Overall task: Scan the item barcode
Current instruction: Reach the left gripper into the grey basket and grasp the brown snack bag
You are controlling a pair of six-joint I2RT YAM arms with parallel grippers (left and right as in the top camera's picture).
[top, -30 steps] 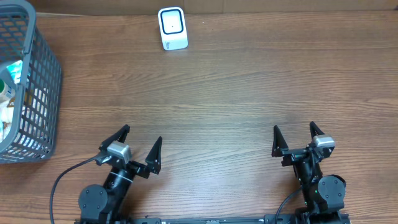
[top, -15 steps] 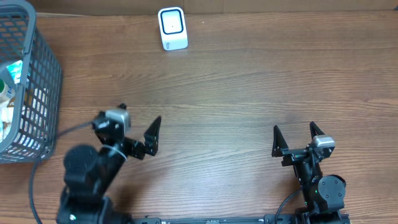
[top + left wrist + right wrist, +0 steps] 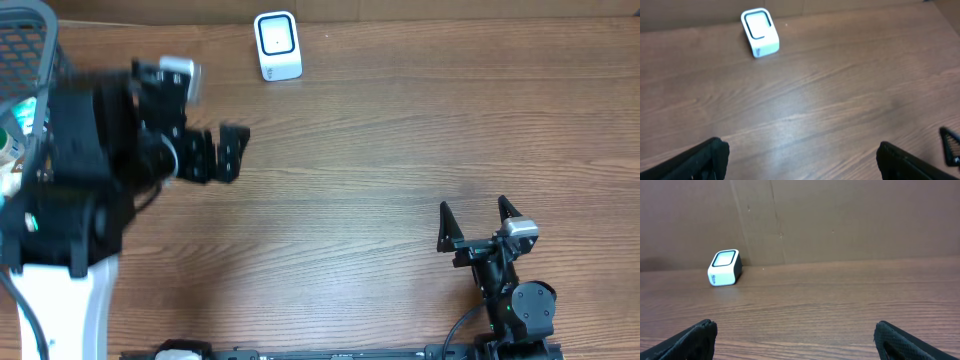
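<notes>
While the black left arm is looming large and blurred over the left side of the brown wood-grain table in the overhead view, the left gripper is holding its two black fingers wide apart with nothing between them. The left wrist view is showing one finger at each lower corner and bare tabletop in the gap. The white, box-shaped barcode scanner with a black-framed window is standing at the far edge of the table, left of centre, with its window tilting upward, and it is sitting well apart from both grippers. The grey plastic lattice basket is sitting at the far left edge, partly covered by the left arm. The packaged items inside it are showing only as scraps of teal, white and green through the lattice, too hidden to name. The right gripper is hovering still above the front right of the table, its black fingers spreading open and empty and pointing towards the far edge. From the right wrist view the scanner is appearing at the far left, just in front of the brown cardboard wall that is backing the table.
</notes>
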